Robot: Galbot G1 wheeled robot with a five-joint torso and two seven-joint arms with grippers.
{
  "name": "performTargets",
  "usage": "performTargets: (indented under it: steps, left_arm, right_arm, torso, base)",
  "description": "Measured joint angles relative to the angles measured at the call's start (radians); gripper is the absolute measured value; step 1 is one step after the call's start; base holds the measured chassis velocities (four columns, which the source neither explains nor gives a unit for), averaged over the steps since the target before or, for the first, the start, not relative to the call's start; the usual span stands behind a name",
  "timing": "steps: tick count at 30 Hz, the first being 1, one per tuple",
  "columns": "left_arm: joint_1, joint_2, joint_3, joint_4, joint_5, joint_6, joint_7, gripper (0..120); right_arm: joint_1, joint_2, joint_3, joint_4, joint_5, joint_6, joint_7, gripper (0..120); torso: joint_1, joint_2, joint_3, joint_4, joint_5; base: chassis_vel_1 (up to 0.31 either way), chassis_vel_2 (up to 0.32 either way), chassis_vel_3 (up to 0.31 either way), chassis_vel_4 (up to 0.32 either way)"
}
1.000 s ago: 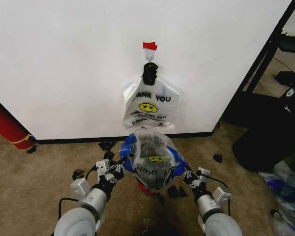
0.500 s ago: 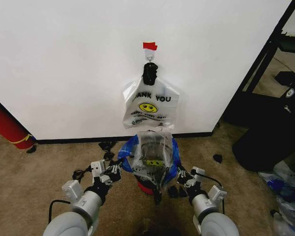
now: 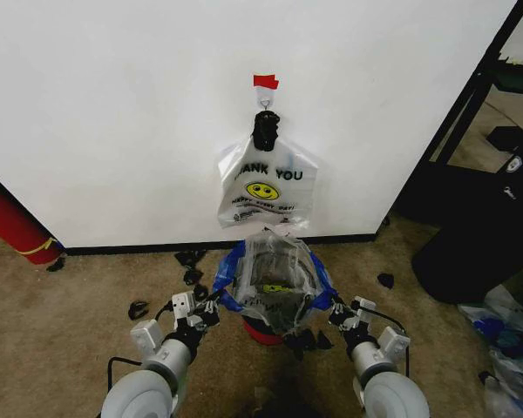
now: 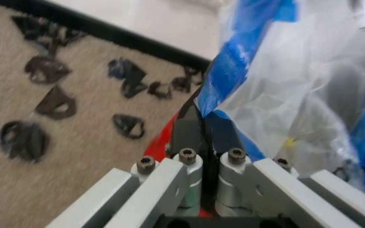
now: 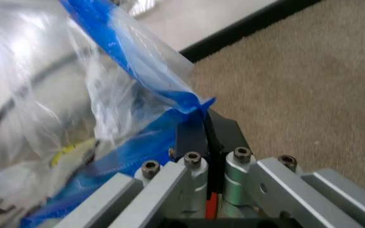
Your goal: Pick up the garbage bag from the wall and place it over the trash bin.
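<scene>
Below, head view: my left pincer (image 3: 213,303) and right pincer (image 3: 331,306) each pinch a blue side of the garbage bag (image 3: 275,280), stretched between them over the trash bin (image 3: 260,332), whose red base shows on the carpet (image 3: 52,331) near the wall (image 3: 113,104). A second bag (image 3: 263,187) hangs from the hook (image 3: 265,97).

Left wrist view: fingers (image 4: 186,135) pressed together on the blue edge.

Right wrist view: fingers (image 5: 192,135) likewise clamp blue plastic.
</scene>
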Motion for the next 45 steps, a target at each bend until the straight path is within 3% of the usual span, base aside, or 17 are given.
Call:
performTargets:
  steps: [18, 35, 45]
  left_arm:
    - [0.087, 0.019, 0.021, 0.036, 0.033, 0.034, 0.004, 0]
    - [-0.016, 0.018, 0.103, 0.143, 0.04, 0.063, 0.008, 0]
    - [-0.113, -0.005, 0.178, 0.226, 0.098, 0.065, 0.008, 0]
  right_arm:
    - [-0.006, -0.022, -0.027, -0.017, -0.027, -0.028, -0.008, 0]
    - [0.101, -0.036, -0.046, -0.142, -0.008, -0.083, 0.012, 0]
    - [0.23, -0.022, -0.082, -0.243, -0.004, -0.098, 0.038, 0]
  torso:
    - [0.0, 0.0, 0.0, 0.0001, 0.0]
    - [0.0, 0.0, 0.0, 0.0, 0.0]
    - [0.0, 0.0, 0.0, 0.0001, 0.0]
  base:
    - [0.0, 0.0, 0.0, 0.0]
    - [0.0, 0.0, 0.0, 0.0]
    - [0.0, 0.0, 0.0, 0.0]
